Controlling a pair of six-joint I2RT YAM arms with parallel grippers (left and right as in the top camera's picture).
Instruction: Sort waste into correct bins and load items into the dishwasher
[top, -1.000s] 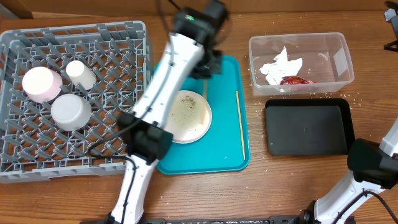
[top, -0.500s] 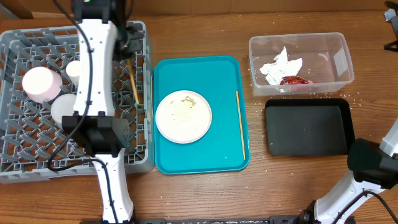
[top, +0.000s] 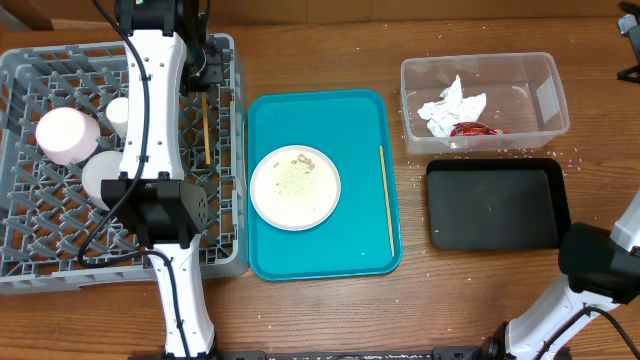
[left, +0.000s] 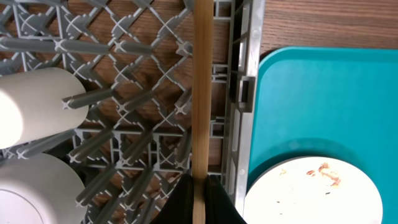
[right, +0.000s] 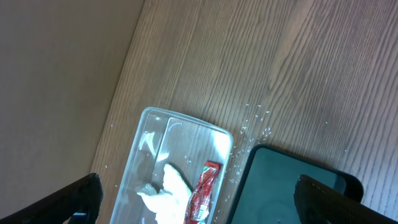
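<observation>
The wooden chopstick (top: 206, 128) lies along the right edge of the grey dish rack (top: 120, 45), one end clamped between the tips of the left gripper (top: 205, 86). The left wrist view shows the pinch close up and brown crumbs on the white plate (left: 311, 193); overhead both are unclear. The chopstick is thin, straight and pale brown; the right gripper (right: 205, 205) gapes wide.

The desk (top: 480, 290) is brown wood with visible grain and a low sheen. The dish rack (top: 120, 45) is matt grey moulded plastic. The teal tray (top: 360, 250) is smooth, faintly glossy plastic. The clear tub (top: 548, 95) is shiny transparent plastic, and the black tray (top: 490, 210) is dull and smooth. The napkin (top: 450, 105) is crumpled white paper, the wrapper (top: 475, 129) glossy red. The chopstick (left: 201, 93) is pale, smooth wood. The plate (top: 295, 187) is smooth white, speckled with residue.
</observation>
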